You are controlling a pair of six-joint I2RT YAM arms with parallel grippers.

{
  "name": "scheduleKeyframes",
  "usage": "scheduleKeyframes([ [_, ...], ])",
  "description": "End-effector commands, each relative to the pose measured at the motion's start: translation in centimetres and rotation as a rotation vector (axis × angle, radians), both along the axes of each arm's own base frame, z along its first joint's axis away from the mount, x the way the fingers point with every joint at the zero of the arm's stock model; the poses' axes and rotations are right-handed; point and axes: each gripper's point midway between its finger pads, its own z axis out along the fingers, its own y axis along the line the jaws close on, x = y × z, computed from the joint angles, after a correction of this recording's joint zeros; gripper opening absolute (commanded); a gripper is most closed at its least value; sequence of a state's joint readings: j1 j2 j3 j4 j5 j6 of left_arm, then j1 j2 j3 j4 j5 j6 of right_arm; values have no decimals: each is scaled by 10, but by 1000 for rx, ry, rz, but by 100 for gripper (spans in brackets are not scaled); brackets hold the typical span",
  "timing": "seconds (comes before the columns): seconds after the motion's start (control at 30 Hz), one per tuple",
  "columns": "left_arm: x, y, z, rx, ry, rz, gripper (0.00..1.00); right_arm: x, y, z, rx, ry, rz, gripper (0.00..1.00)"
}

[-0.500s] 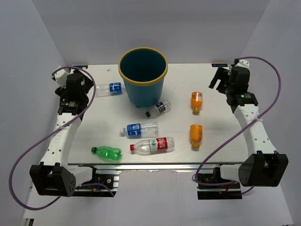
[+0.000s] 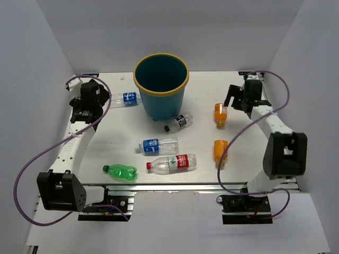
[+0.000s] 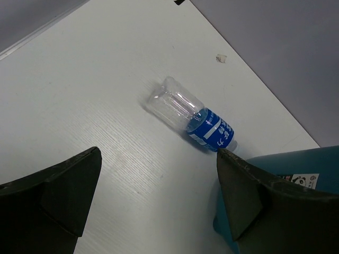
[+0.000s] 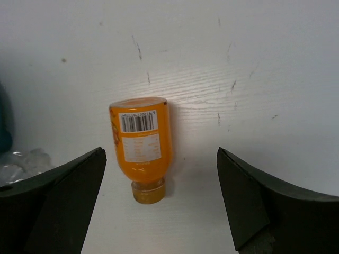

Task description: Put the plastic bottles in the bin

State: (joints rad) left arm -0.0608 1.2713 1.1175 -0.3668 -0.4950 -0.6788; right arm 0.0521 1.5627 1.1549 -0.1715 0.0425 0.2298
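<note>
The teal bin (image 2: pixel 161 87) with a yellow rim stands at the table's back middle. Several bottles lie on the table. A clear blue-label bottle (image 2: pixel 124 99) lies just left of the bin, also in the left wrist view (image 3: pixel 193 114). My left gripper (image 2: pixel 99 99) is open just left of it, fingers (image 3: pixel 69 185) apart over bare table. My right gripper (image 2: pixel 233 99) is open just right of the far orange bottle (image 2: pixel 221 114). In the right wrist view that bottle (image 4: pixel 142 145) lies between the open fingers (image 4: pixel 249 201), untouched, cap toward the camera.
A small clear bottle (image 2: pixel 177 122) lies in front of the bin. A blue-label bottle (image 2: pixel 159 144), a red-label bottle (image 2: pixel 172 163) and a green bottle (image 2: pixel 120 171) lie toward the front. A second orange bottle (image 2: pixel 220 151) lies front right. White walls enclose the table.
My right arm has swung left and inward, bringing its gripper to the far orange bottle. My left gripper has shifted slightly toward the bottle beside the bin. No bottle has moved.
</note>
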Motion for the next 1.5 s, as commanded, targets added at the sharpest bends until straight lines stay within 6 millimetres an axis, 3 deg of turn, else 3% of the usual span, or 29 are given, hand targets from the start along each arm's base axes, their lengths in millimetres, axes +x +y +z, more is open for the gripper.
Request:
scheduleKeyframes([
  [0.0,6,-8,-1,-37,-26,-36,98,27,18,1,-20,-48,59,89],
  [0.1,6,-8,-12,-35,7,-31,98,36,38,-37,-3,7,124,89],
  [0.13,6,-7,-15,-36,20,-28,98,39,46,-40,30,14,142,89],
  [0.27,7,-8,-30,-38,65,-26,98,45,49,-70,38,74,114,88],
  [0.3,7,-8,-32,-39,70,-29,98,48,54,-73,50,72,127,84],
  [0.33,7,-8,-35,-42,75,-27,98,48,55,-83,62,97,122,68],
  [0.4,9,-10,-39,-52,86,-35,98,53,61,-79,69,83,133,47],
  [0.43,9,-12,-40,-57,87,-37,98,56,62,-70,70,60,136,36],
  [0.5,10,-14,-43,-69,89,-42,98,67,68,-34,70,-18,170,30],
  [0.57,13,-15,-47,-85,85,-40,98,71,78,18,64,-107,216,28],
  [0.6,14,-17,-48,-92,83,-43,98,78,87,76,54,-228,274,28],
  [0.67,19,-20,-53,-118,91,-45,98,73,112,130,43,-333,365,27],
  [0.7,22,-22,-55,-128,92,-49,98,69,124,180,12,-446,423,27],
  [0.8,29,-26,-67,-170,107,-37,98,41,189,244,-22,-601,576,28],
  [0.97,43,-32,-88,-224,124,-29,98,16,255,277,-5,-704,751,30],
  [1.0,47,-32,-89,-231,119,-23,98,18,268,269,-2,-693,781,31],
  [1.03,50,-34,-90,-246,115,-19,98,14,280,282,6,-724,800,33],
  [1.07,54,-34,-100,-252,135,-16,98,11,286,281,12,-709,826,34],
  [1.1,60,-36,-98,-261,127,-22,98,17,297,268,19,-677,848,41],
  [1.13,65,-37,-101,-277,126,-19,98,16,302,268,28,-672,864,48],
  [1.17,68,-39,-103,-284,127,-24,98,14,306,280,41,-690,872,54],
  [1.2,76,-43,-109,-300,136,-41,98,16,311,273,48,-675,883,60],
  [1.23,79,-46,-112,-309,141,-48,98,16,312,275,52,-680,889,71],
  [1.33,89,-48,-116,-333,141,-43,98,13,310,281,28,-698,902,89],
  [1.47,96,-43,-116,-350,107,14,98,9,298,291,-8,-710,881,89],
])
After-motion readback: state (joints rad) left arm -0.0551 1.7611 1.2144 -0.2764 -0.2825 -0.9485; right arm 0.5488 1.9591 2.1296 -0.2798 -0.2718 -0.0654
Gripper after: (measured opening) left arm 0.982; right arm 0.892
